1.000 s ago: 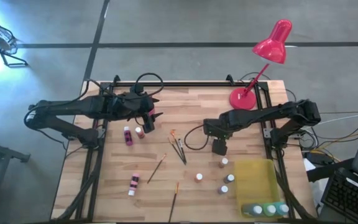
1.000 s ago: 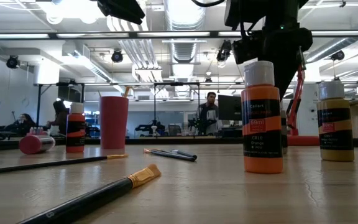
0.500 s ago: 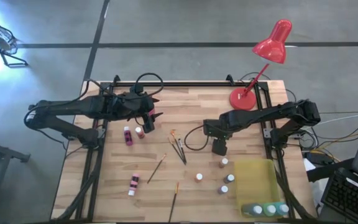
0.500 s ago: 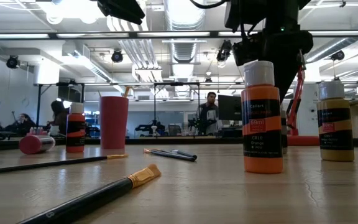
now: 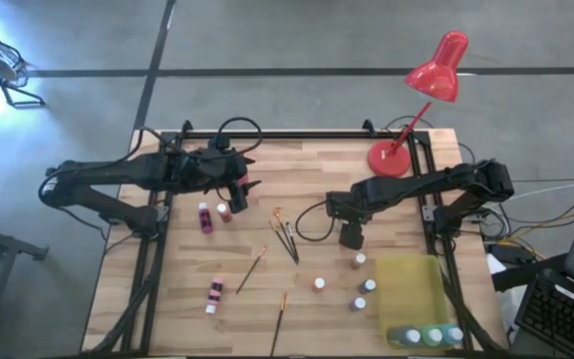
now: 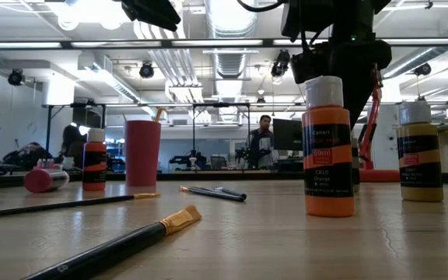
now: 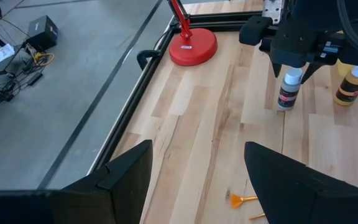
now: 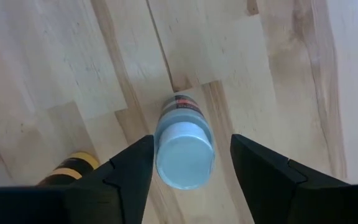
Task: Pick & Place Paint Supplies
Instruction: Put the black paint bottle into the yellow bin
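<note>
**Right tool poised over white-capped bottle**

A small white-capped paint bottle [image 8: 184,147] stands upright on the wooden tabletop [image 5: 297,179], between the right tool's [image 8: 188,163] parted fingers, apparently untouched. The left tool [image 7: 197,168], fingers apart, hovers empty near the back-left.

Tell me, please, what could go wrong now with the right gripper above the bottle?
1. The right gripper is open around a white-capped bottle with small gaps; a finger might tip it while closing.
2. A yellow bottle stands beside it; lifting could bump that.
3. The lamp is close behind the right arm and could be hit.
</note>
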Robot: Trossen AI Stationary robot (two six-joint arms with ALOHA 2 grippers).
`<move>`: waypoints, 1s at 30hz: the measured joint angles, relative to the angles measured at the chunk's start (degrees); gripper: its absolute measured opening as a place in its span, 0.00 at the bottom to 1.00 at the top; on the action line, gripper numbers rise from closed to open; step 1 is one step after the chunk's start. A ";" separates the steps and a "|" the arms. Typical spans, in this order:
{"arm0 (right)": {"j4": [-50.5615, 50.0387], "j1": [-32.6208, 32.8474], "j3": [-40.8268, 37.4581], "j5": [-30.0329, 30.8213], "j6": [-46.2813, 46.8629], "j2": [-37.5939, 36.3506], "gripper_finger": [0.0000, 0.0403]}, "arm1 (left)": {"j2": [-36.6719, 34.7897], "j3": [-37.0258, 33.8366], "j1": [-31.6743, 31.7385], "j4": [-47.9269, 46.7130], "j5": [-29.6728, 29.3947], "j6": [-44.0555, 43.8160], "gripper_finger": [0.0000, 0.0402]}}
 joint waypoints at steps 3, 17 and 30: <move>0.22 0.00 0.00 0.07 -0.46 0.00 0.48 | 0.00 0.00 -0.01 -0.02 -0.01 0.00 0.65; -2.27 0.04 1.04 -0.18 -2.41 0.04 0.27 | 0.00 0.00 0.00 -0.17 -0.18 0.00 0.65; -20.97 2.81 15.55 -0.25 -6.72 -2.83 0.27 | 0.00 0.00 0.04 -0.06 -3.09 0.00 0.65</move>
